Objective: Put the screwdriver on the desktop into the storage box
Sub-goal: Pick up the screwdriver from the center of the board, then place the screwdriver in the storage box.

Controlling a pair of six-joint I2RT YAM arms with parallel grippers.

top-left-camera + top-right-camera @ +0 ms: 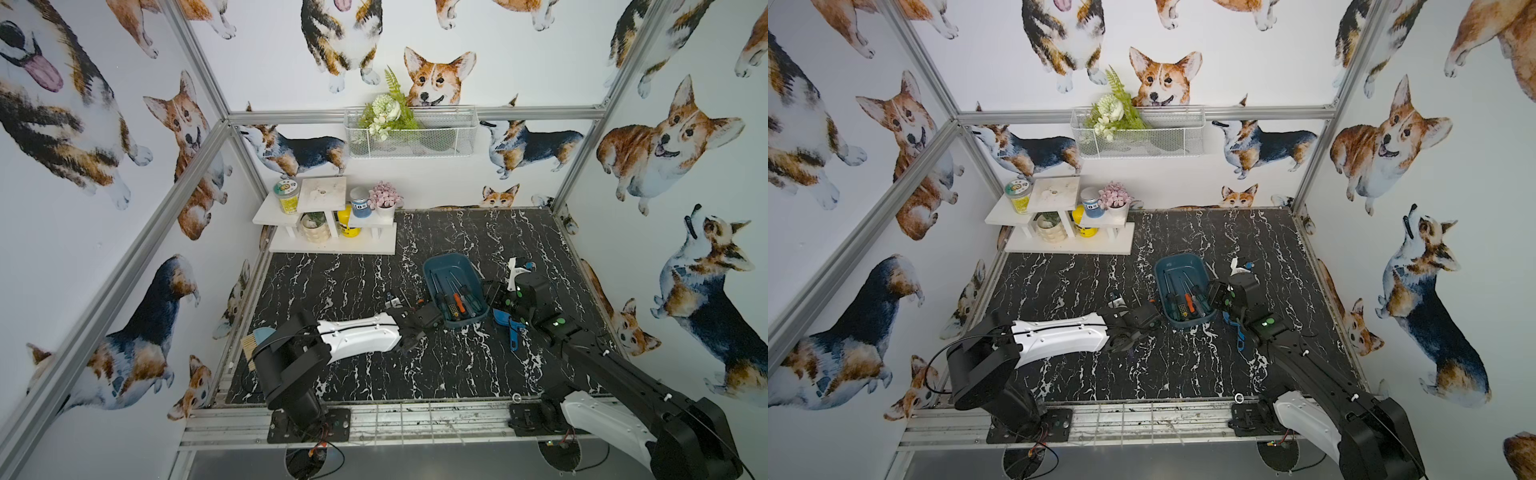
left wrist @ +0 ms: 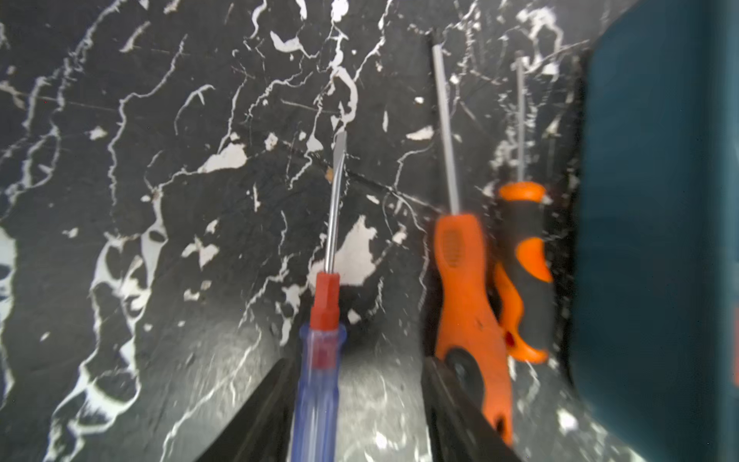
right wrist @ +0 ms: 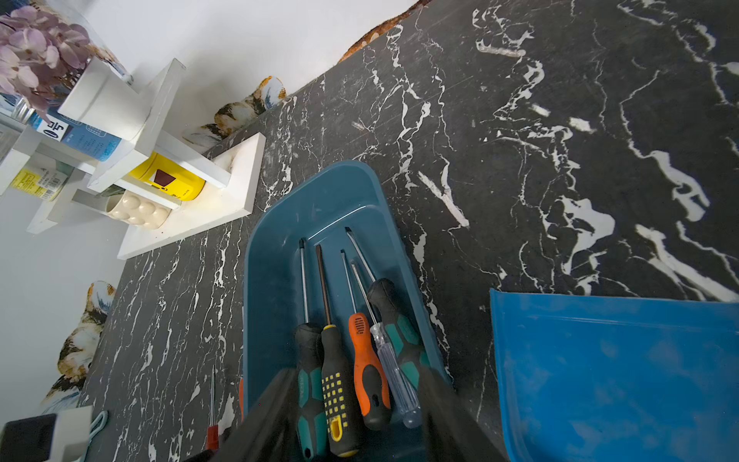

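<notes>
As the left gripper's (image 2: 358, 362) fingers (image 2: 262, 420) stood parted, we saw the translucent blue-handled screwdriver (image 2: 324, 304) lying lengthwise between them, tip pointing far.

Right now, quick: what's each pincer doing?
Left pincer: open, straddling the blue clear-handled screwdriver with a red collar, not clamped.
Right pincer: open, empty, over the dark teal plastic storage box.

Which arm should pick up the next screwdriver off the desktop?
Left. The left gripper is open astride the blue-handled screwdriver on the desktop, with two orange screwdrivers close by. The right gripper hangs open over the storage box.
</notes>
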